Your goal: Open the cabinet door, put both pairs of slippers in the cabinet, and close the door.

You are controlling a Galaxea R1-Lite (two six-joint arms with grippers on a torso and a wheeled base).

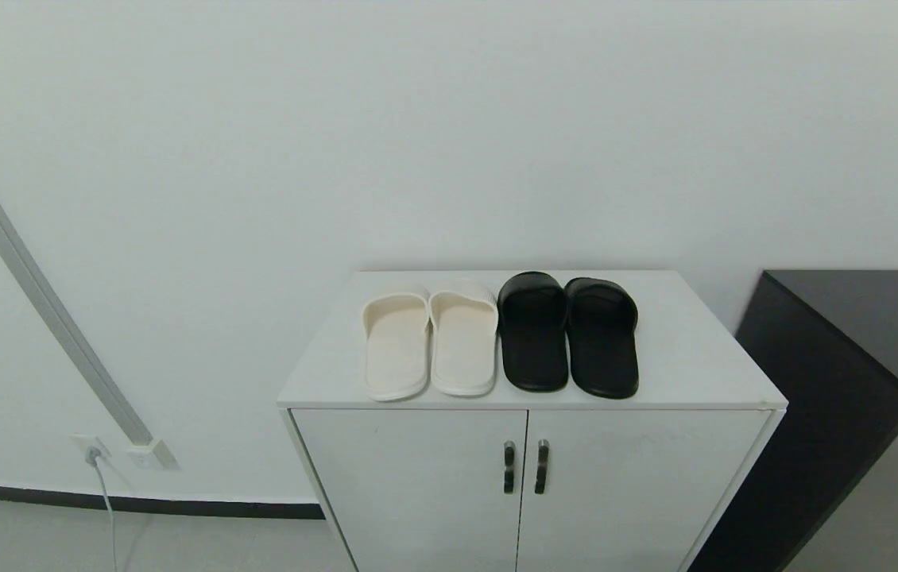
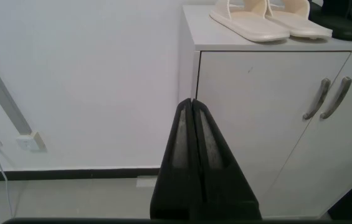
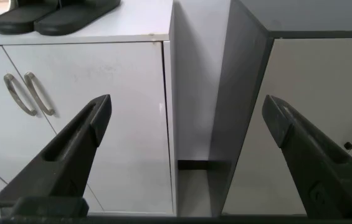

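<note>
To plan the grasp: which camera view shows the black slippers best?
The head view: both black slippers lie whole on the cabinet. The left wrist view catches a corner of them; the right wrist view cuts off their toe ends.

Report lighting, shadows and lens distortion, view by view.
Head view: even, soft light, no glare on the cabinet top; the wall conduit and baseboard bow, a wide-lens distortion. Left wrist view: the shut left tool is a dark mass against the pale wall. Right wrist view: the gap beside the neighbouring cabinet lies in shade.
</note>
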